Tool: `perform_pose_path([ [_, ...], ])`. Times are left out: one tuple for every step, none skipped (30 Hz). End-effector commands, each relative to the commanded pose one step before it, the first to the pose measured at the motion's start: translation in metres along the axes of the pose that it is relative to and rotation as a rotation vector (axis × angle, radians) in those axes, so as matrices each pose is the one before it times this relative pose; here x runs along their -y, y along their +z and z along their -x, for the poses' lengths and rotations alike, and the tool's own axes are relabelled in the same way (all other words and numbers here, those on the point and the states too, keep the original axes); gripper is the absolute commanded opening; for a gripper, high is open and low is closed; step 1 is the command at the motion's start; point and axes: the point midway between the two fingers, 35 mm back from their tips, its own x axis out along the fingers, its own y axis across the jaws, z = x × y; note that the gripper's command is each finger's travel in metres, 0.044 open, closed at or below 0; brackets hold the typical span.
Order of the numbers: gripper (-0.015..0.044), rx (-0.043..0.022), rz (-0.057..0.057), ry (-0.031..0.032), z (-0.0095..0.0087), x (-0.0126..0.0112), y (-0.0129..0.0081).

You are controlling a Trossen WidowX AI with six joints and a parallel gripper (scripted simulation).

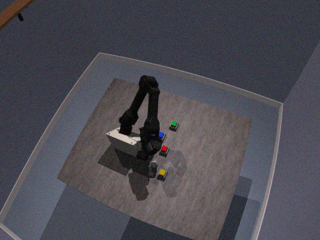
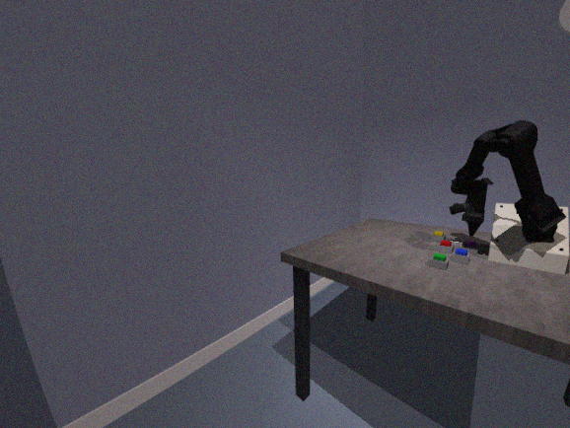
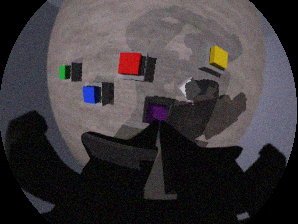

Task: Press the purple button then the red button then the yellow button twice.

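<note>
The gripper (image 2: 472, 232) points straight down with its fingers closed together on nothing, their tips forming a narrow wedge poised just above the purple button (image 3: 157, 112). In the wrist view the joined fingertips line up directly under that button, which sits in deep shadow; whether they touch its cap cannot be told. In the exterior view the purple button (image 2: 469, 244) lies just beneath the tip, close to the white pedestal (image 2: 530, 251) that carries the arm's base.

Around it, the red button (image 1: 164, 149) sits just beside the gripper, the blue button (image 1: 161, 134) is partly covered by the arm from above, and the green button (image 1: 174, 124) stands a little farther out. The yellow button (image 1: 162, 172) lies on the other side, near a small white block (image 3: 188, 87) that rests between the purple and yellow buttons in the wrist view. Each button sits on its own dark square base.

All rest on a grey, mottled table (image 2: 375, 268) with dark legs. The arm's shadow spreads across the top around the yellow button. The table stands on a blue-grey floor (image 2: 237, 380) edged by a pale baseboard (image 2: 197, 360), within plain dusky blue walls (image 2: 173, 123). A brown wooden edge (image 1: 12, 11) shows at the top view's upper corner.
</note>
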Motion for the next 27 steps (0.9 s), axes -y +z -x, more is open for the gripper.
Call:
perform_pose_path([
  [0.002, -0.00273, -0.0078, 0.00629, -0.00546, -0.00112, -0.00145],
  [0.002, 0.00004, 0.0, -0.00006, -0.00163, 0.00004, 0.00008],
  [0.002, 0.00004, 0.0, -0.00004, -0.00163, 0.00003, 0.00007],
  [0.002, 0.00004, 0.0, -0.00002, -0.00162, 0.00002, 0.00005],
  [0.002, 0.00003, 0.0, 0.0, -0.00162, 0.00001, 0.00004],
  [0.002, 0.00003, 0.0, 0.00002, -0.00161, 0.0, 0.00003],
  [0.002, 0.00003, 0.0, 0.00004, -0.00161, -0.00001, 0.00002],
  [0.002, 0.00002, 0.0, 0.00006, -0.0016, -0.00002, 0.00001],
  [0.002, 0.00002, 0.0, 0.00009, -0.0016, -0.00003, -0.00001],
  [0.002, 0.00001, 0.0, 0.00011, -0.00159, -0.00004, -0.00002],
  [0.002, 0.00001, 0.0, 0.00013, -0.00159, -0.00004, -0.00003],
  [0.002, 0.00001, 0.0, 0.00015, -0.00158, -0.00005, -0.00004],
  [0.002, 0.0, 0.0, 0.00017, -0.00158, -0.00006, -0.00005],
  [0.002, 0.0, 0.0, 0.00019, -0.00157, -0.00007, -0.00006],
  [0.002, -0.00001, 0.0, 0.00021, -0.00156, -0.00008, -0.00008],
  [0.002, -0.00001, 0.0, 0.00023, -0.00156, -0.00009, -0.00009],
  [0.002, -0.00002, 0.0, 0.00025, -0.00155, -0.0001, -0.0001],
  [0.002, -0.00002, 0.0001, 0.00027, -0.00154, -0.00011, -0.00011],
  [0.002, -0.00002, 0.0, 0.00024, -0.00125, -0.00009, -0.0001],
  [0.002, -0.00002, 0.0, 0.00015, -0.00075, -0.00006, -0.00006],
  [0.002, -0.00001, 0.0, 0.00005, -0.00025, -0.00002, -0.00002],
  [0.002, 0.0, 0.0, 0.0, 0.0, 0.0, 0.0],
  [0.002, 0.0, 0.0, 0.0, 0.0, 0.0, 0.0],
  [0.002, 0.0, 0.0, 0.0, 0.0, 0.0, 0.0],
  [0.002, 0.0, 0.0, 0.0, 0.0, 0.0, 0.0],
  [0.002, 0.0, 0.0, 0.0, 0.0, 0.0, 0.0],
  [0.002, 0.0, 0.0, 0.0, 0.0, 0.0, 0.0],
])
